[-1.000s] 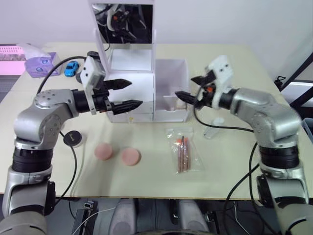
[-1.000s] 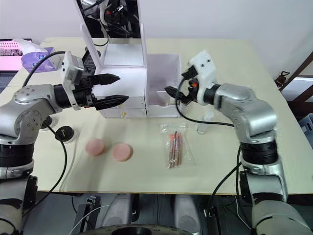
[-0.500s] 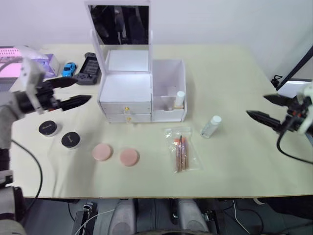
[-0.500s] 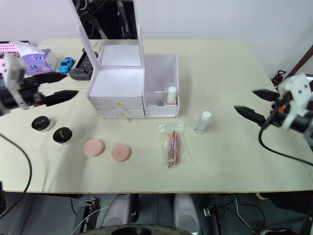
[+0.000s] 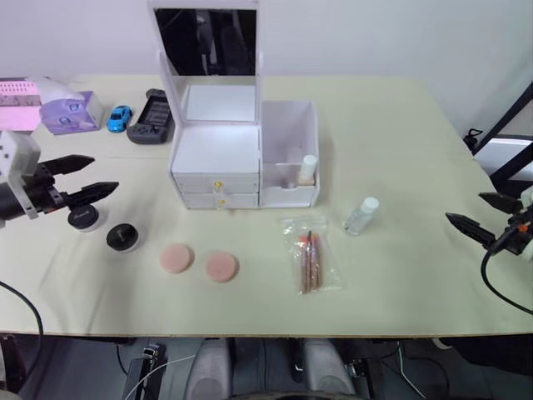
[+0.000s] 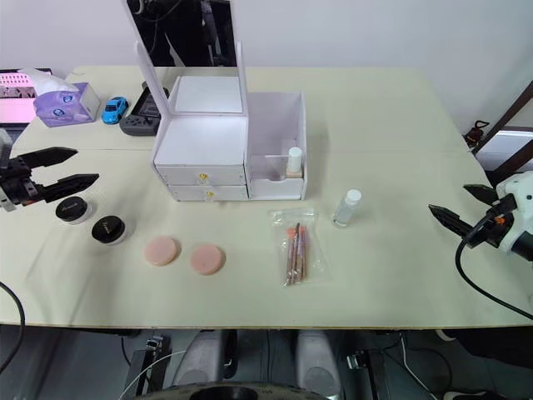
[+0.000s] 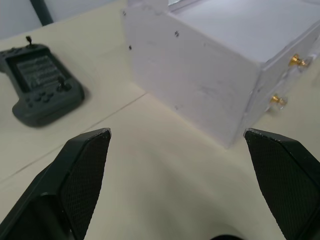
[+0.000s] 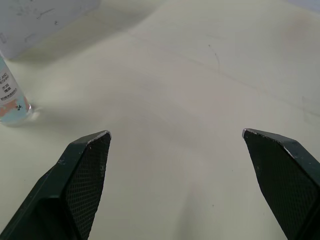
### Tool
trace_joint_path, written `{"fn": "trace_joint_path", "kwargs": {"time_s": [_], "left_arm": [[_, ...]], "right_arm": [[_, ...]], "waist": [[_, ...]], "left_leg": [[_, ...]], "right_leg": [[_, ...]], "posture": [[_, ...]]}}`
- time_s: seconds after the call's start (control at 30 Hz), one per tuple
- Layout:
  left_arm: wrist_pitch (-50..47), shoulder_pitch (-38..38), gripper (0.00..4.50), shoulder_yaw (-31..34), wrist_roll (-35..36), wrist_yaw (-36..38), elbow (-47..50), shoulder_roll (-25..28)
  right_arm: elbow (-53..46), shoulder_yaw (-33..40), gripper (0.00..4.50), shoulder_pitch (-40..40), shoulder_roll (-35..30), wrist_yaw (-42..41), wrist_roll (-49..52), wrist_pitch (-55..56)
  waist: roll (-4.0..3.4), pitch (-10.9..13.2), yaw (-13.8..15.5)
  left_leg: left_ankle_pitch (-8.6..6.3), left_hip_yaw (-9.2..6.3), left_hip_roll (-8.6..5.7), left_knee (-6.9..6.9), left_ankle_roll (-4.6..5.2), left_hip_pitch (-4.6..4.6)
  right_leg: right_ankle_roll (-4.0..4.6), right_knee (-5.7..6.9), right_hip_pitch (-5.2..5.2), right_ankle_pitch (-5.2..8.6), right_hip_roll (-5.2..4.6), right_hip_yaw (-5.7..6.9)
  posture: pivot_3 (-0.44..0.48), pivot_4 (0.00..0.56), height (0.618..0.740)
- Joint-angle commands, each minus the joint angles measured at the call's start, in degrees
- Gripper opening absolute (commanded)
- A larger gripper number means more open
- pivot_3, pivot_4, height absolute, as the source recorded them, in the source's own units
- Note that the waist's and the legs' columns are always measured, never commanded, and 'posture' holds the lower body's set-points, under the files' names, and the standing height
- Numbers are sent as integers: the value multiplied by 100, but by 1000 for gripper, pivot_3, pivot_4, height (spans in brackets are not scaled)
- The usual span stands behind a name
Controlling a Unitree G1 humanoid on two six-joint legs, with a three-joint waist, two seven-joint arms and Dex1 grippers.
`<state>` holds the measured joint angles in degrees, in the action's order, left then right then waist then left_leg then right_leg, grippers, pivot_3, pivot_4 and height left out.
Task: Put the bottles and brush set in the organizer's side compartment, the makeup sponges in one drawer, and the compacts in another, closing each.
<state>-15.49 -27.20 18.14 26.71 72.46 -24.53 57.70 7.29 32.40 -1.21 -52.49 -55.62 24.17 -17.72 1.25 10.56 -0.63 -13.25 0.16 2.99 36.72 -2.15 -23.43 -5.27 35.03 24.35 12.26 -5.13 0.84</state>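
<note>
White plastic organizer (image 5: 241, 158) with its mirror lid (image 5: 207, 40) raised stands toward the far middle of our pale yellow table (image 5: 400, 133); both gold-knobbed drawers (image 5: 217, 192) at its front are shut. In its open side compartment (image 5: 289, 158), on our right of the drawers, one small white-capped bottle (image 5: 307, 168) stands upright. A second clear bottle with a white cap (image 5: 361, 216) stands on the table to the right of the organizer, apart from it. The clear plastic pouch of pink-handled brushes (image 5: 310, 260) lies flat in front of the side compartment, nearer to us. Two round pink makeup sponges (image 5: 199, 262) lie side by side in front of the drawers, close together but not touching. Two round black compacts (image 5: 102, 227) sit to their left.

Our left gripper (image 5: 79, 177) hovers over the table's left side, just by the farther compact, its black fingers spread apart and holding nothing. Our right gripper (image 6: 460, 208) hangs at the table's right edge, well apart from the loose bottle, fingers likewise spread and empty.

At the far left of the table rest a dark grey handheld game console (image 5: 150, 128), a small blue toy car (image 5: 119, 117) and a purple tissue pack (image 5: 68, 112).
</note>
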Motion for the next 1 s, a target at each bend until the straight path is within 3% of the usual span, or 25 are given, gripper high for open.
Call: {"fn": "trace_joint_path", "kwargs": {"time_s": [0.03,0.23,0.37,0.57,0.83,0.93,1.0], "left_arm": [[-652,-480,4500,-148,450,85,949,9],[-1674,-911,4500,-897,1047,260,2762,-235],[-2038,-1229,4500,-1213,1269,66,3329,-651],[-2282,-1352,4500,-1567,1445,-285,3854,-1335],[-2302,-1142,4500,-1680,1419,-575,4172,-1556],[-2296,-1062,4500,-1677,1397,-609,4239,-1527],[-2274,-1016,4500,-1679,1379,-634,4260,-1523]], "right_arm": [[-953,260,4474,74,-300,-297,538,-457],[-2689,287,4474,357,-560,-260,1367,-1740],[-3276,2,4474,270,-514,276,1395,-2250],[-3449,-672,4474,-348,-76,1226,1488,-2809],[-3381,-1396,4474,-689,373,1875,1286,-3064],[-3336,-1506,3652,-737,456,1906,1250,-3005],[-3299,-1589,3652,-779,478,1895,1204,-2941]], "waist": [[-1,1,22],[1,0,9],[6,0,17],[11,2,-7],[16,2,4],[17,2,10],[17,2,5]], "left_leg": [[0,0,0,1,0,-2],[0,0,-1,2,0,2],[0,-1,-1,6,1,0],[1,0,-3,23,1,1],[0,-3,-6,20,4,-3],[-1,-3,-6,21,4,-4],[-1,-3,-6,24,4,-4]], "right_leg": [[-1,0,0,0,0,0],[-7,2,-6,4,3,-6],[-26,2,-7,15,6,-11],[-25,3,-10,14,12,-24],[-6,3,-9,3,20,-37],[-6,3,-9,3,21,-37],[-7,3,-10,4,21,-37]], "posture": [[0,150,729],[0,150,729],[0,150,729],[0,150,729],[0,150,729],[0,150,729],[0,150,729]]}}
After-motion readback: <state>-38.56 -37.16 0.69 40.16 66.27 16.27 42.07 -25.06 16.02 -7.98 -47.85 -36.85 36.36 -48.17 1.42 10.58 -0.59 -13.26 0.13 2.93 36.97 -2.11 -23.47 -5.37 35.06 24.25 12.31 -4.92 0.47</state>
